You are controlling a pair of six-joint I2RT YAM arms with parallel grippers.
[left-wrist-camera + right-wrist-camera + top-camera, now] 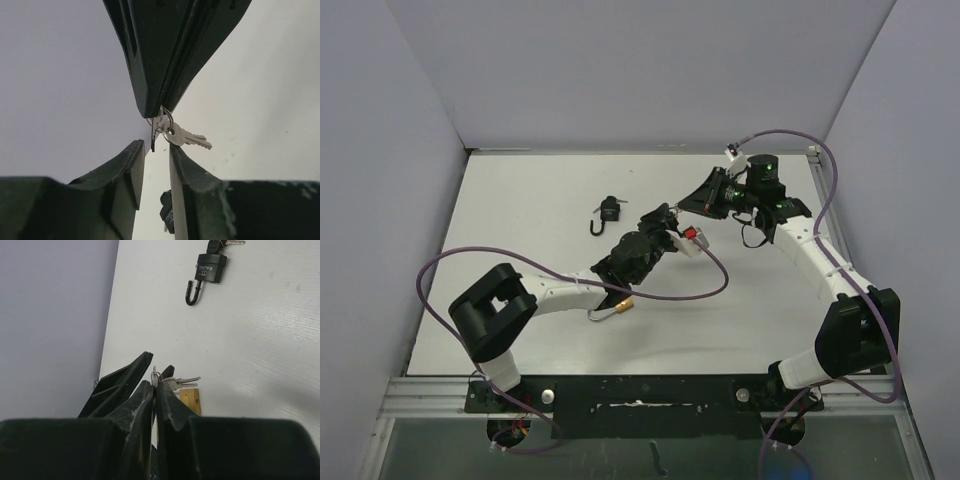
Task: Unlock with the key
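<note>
Left wrist view: our right hand [159, 109] is clamped on the keys [186, 137], left hand [156, 152] slightly apart just beside them. We're opening the left hand to let go of the keys; padlock [609, 211] lies well away on the desk [520, 220].

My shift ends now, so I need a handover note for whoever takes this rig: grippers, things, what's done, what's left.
Right gripper: shut on the ring of the keys, which hang clear of the table.
Left gripper: slightly open, empty, fingertips just under the hanging keys.
Padlock: lying on the table, apart from both grippers. Its shackle looks like a hook; it is already open.
Done: keys picked up.
Left: probably back the left gripper away, then put the key into the padlock and turn it.
</note>
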